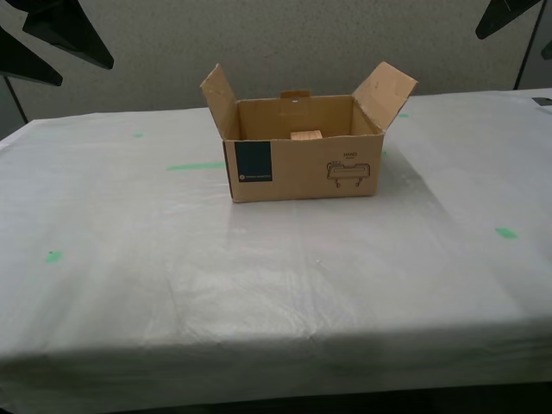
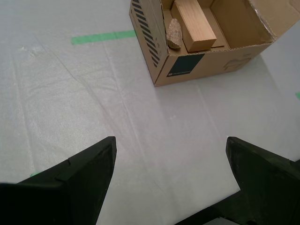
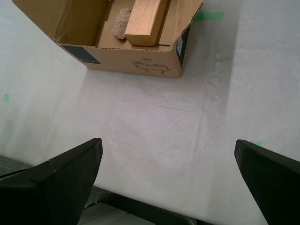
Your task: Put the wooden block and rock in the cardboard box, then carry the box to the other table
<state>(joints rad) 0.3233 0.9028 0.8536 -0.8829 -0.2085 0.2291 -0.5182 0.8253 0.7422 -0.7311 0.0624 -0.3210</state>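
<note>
The cardboard box point(image 1: 302, 168) stands open on the table point(image 1: 259, 285) under wrinkled white cloth, with its flaps up. Inside it lie the wooden block point(image 2: 197, 26) and, beside it, the rock point(image 2: 174, 33). The first wrist view also looks down on the block point(image 3: 145, 21) and rock point(image 3: 122, 22) in the box point(image 3: 136, 63). From the exterior view only the block's top point(image 1: 306, 134) shows. My second gripper point(image 2: 170, 143) hangs open above the cloth, short of the box point(image 2: 211, 63). My first gripper point(image 3: 168, 143) is open too, above the table's near edge.
Green tape marks point(image 1: 195, 166) point(image 1: 507, 232) point(image 1: 54, 255) dot the cloth. Dark gripper parts poke in at the exterior view's top left point(image 1: 60, 34) and top right point(image 1: 509, 13). A grey wall stands behind the table. The table's front edge runs along the bottom of the exterior view.
</note>
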